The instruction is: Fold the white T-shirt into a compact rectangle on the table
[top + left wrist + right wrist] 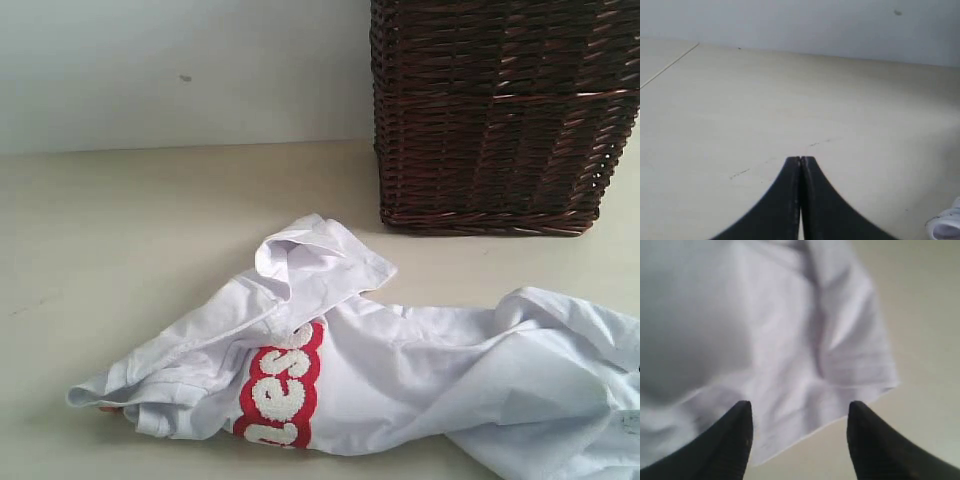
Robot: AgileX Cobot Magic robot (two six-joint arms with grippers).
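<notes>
Crumpled shirt (400, 370) lies on surface (150, 230), in front of basket (490, 110) and apart from it. Long axis runs left–right in exterior view; the right end is cut off by the frame edge. Red-edged lettering (285, 390) sits near the left end, its band crossing that axis. One flap stands up toward the basket, possibly a sleeve; view unclear. Claws: left claw (800, 160) closed, empty, over bare surface, shirt edge nearby. The right claw (800, 412) is open, fingers apart over a shirt edge, gripping nothing.
</notes>
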